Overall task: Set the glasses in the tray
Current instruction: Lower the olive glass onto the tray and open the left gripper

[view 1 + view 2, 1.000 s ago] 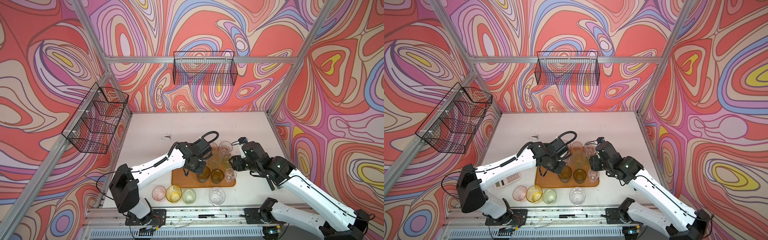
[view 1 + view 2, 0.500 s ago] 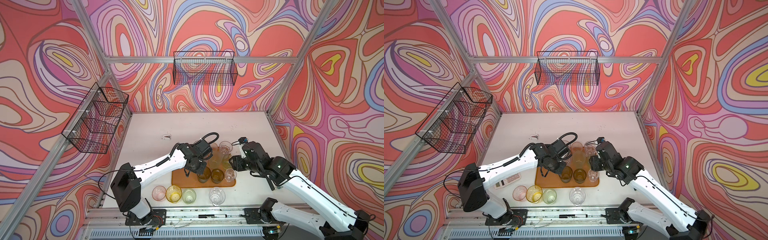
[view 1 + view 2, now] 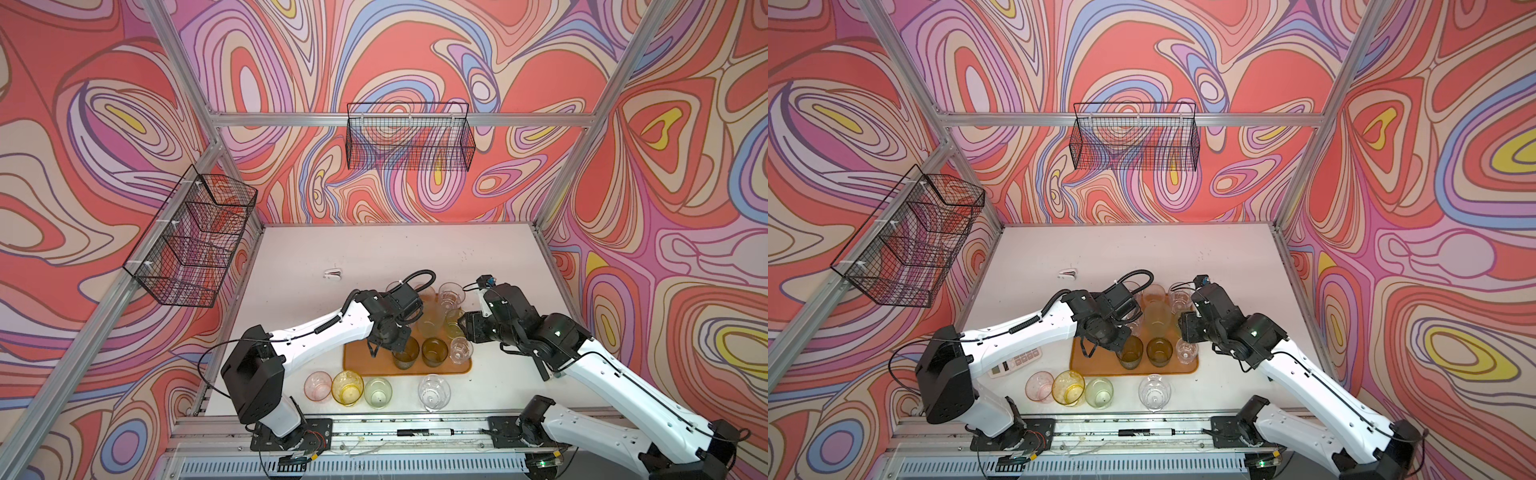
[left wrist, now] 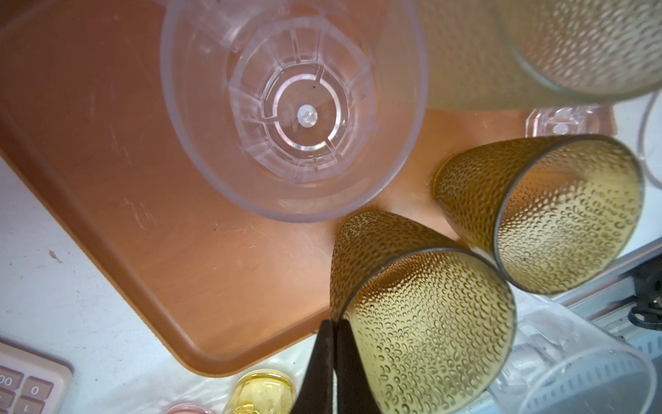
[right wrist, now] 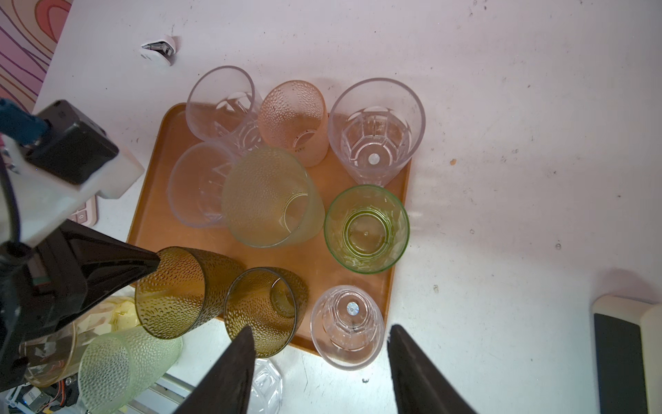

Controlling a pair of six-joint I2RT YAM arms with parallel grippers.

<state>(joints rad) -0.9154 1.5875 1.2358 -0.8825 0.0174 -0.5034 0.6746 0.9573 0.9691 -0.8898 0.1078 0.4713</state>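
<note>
Amber glass (image 4: pixel 422 322) in closed left pincer (image 4: pixel 334 324)

Tray (image 5: pixel 150 222) orange-brown. Two dimpled olive-amber glasses (image 5: pixel 172 290), frosted pale-green tall glass (image 5: pixel 265 197), green ribbed glass (image 5: pixel 365 229), pink dimpled glass (image 5: pixel 293 118), rest clear, faceted. My right fingers (image 5: pixel 229 376) black. Walls (image 3: pixel 415 50) swirly red-pink-lilac.

Aluminium framing (image 3: pixel 291 120) and swirl-printed wall panels (image 3: pixel 415 54) are enclosing a white table (image 3: pixel 374 249) with two bolted robot arms (image 3: pixel 316 332), marking a robotics lab cell.
</note>
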